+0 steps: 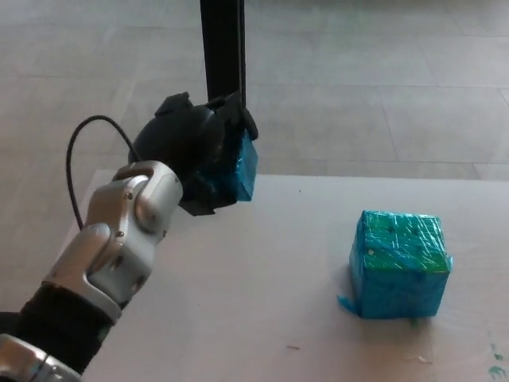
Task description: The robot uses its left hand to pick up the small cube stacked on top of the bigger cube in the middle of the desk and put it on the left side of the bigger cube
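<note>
The bigger cube [399, 264], wrapped in blue-green foil, rests on the white desk [262, 302] at the right, with nothing on top of it. My left hand [195, 155] is raised above the desk's far left part and is shut on the small blue cube [243, 171]; only the cube's right face shows past the black fingers. The silver forearm runs down to the lower left corner. My right hand does not show.
A black post [223, 52] stands behind the desk's far edge, right behind my left hand. A black cable [79, 159] loops off the wrist. Beyond the desk lies a grey tiled floor.
</note>
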Robot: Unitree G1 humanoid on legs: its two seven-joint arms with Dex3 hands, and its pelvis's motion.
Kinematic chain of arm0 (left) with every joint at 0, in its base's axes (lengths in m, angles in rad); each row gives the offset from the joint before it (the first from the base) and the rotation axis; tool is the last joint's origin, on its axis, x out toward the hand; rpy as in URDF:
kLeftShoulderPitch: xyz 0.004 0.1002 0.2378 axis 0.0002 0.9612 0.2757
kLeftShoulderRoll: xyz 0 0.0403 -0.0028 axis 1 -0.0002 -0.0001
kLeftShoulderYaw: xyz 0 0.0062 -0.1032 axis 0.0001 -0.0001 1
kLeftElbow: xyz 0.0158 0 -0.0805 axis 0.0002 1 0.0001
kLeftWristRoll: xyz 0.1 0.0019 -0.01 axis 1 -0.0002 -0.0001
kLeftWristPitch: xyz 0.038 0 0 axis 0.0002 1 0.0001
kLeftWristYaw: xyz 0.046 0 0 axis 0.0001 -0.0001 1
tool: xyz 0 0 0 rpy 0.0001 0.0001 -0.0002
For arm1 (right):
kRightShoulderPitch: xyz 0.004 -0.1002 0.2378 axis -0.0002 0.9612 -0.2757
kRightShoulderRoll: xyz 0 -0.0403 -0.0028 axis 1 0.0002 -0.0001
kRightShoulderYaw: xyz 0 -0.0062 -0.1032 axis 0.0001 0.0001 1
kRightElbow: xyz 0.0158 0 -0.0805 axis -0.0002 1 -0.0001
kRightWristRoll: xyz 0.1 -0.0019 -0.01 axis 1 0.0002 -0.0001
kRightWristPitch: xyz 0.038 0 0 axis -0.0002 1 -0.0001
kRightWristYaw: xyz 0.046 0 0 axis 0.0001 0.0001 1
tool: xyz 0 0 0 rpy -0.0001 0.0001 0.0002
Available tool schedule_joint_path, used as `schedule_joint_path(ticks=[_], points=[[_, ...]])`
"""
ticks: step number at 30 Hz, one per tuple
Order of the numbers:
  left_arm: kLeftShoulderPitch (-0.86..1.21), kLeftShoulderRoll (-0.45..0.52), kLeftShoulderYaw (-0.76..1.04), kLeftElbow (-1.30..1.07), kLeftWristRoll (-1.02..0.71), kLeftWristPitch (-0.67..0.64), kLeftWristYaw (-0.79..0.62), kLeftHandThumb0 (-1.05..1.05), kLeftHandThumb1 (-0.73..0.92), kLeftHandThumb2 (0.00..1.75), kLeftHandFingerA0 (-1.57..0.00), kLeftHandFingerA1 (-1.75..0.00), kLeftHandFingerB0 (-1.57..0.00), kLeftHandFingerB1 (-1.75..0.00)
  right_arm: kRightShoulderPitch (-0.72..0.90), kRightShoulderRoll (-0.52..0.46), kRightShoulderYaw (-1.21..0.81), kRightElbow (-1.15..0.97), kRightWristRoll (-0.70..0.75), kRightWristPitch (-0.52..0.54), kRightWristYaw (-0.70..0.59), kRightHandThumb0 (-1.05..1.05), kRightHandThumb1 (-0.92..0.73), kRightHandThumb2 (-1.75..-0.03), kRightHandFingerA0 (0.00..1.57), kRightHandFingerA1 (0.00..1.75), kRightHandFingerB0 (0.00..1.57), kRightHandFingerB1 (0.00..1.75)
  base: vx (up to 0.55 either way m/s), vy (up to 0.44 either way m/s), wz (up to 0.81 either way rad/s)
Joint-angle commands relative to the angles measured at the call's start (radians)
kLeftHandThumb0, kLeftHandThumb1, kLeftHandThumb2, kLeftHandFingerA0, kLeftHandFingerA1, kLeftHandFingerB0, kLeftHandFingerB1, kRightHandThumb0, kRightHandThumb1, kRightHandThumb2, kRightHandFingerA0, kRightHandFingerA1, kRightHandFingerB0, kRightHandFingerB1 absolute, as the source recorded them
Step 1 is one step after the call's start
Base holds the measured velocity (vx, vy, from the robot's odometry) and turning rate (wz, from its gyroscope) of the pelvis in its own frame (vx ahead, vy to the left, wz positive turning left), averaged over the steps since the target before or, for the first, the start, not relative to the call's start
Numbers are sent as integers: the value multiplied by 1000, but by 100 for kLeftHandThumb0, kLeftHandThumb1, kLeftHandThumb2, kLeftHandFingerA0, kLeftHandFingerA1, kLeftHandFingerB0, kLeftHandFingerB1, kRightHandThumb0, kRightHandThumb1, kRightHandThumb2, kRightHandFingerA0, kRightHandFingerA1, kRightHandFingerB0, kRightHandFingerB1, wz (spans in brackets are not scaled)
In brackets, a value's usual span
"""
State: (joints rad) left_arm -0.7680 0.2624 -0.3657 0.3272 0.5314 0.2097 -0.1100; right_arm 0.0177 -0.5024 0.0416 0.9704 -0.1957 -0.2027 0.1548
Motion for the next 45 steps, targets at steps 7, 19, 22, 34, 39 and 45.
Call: schedule_joint_path(ticks=[7,19,22,34,39,45], points=[[241,76,-31,-99,22,-60,-59,-17,53,106,-80,-174,-75,-148,5,-22,-8,-15,2,41,14,-65,-42,-104,85,91,67,75,0,0,0],[255,25,-195,-138,102,69,-181,-16,58,89,-85,-151,-88,-99,-17,-19,-18,10,8,26,18,-61,-47,-87,87,90,67,71,0,0,0],[209,44,-262,-122,177,118,-267,-24,63,65,-61,-126,-61,-59,-19,-24,-14,17,5,19,26,-59,-44,-86,90,91,67,72,0,0,0],[133,102,-350,-158,264,270,-520,-96,51,57,0,0,0,0,-6,-16,-20,9,12,34,15,-57,-42,-84,86,92,70,70,0,0,0],[155,94,-314,-182,231,276,-484,-100,55,58,0,0,0,0,-10,-16,-22,26,14,17,16,-55,-38,-87,87,95,68,70,0,0,0],[245,40,69,-336,-51,251,-401,-105,63,111,0,-24,0,-2,-10,-20,-20,26,9,19,13,-59,-39,-83,88,93,69,69,0,0,0]])
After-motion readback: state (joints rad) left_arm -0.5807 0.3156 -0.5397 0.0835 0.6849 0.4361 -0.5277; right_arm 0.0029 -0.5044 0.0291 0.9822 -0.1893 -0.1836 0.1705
